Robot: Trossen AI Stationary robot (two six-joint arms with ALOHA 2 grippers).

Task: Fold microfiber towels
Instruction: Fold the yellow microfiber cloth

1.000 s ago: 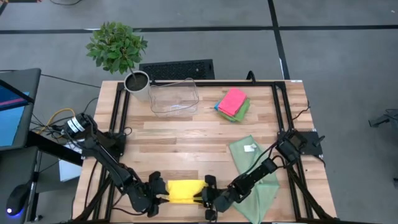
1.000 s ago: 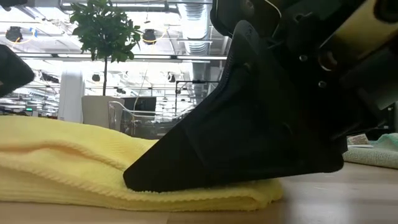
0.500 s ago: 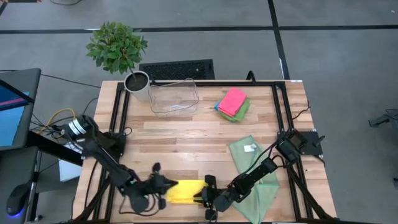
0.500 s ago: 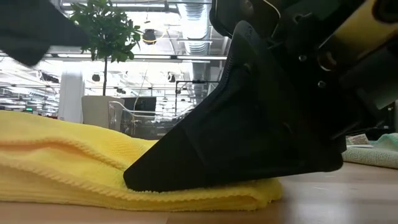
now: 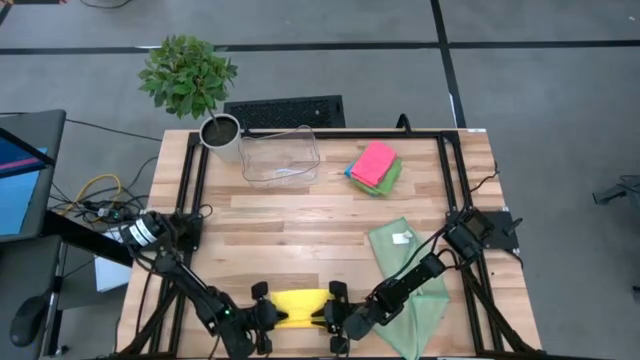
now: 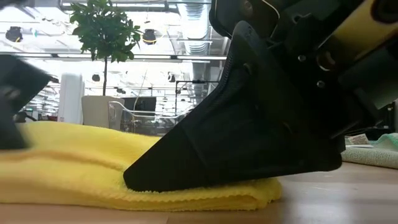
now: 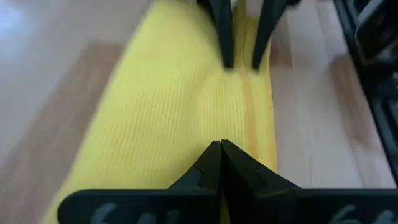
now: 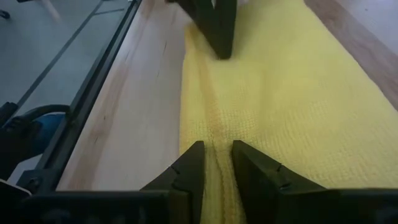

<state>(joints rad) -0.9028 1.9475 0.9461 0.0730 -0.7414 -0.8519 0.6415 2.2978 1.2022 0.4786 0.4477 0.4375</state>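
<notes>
yellow towel [image 5: 299, 306], long axis left-right, both hands

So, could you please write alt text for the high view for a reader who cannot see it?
Seen from above, the left gripper and right gripper meet a folded yellow towel from either end at the wooden table's near edge. A sage green towel lies right; farther back sit stacked towels, a clear bin and a potted plant.
</notes>
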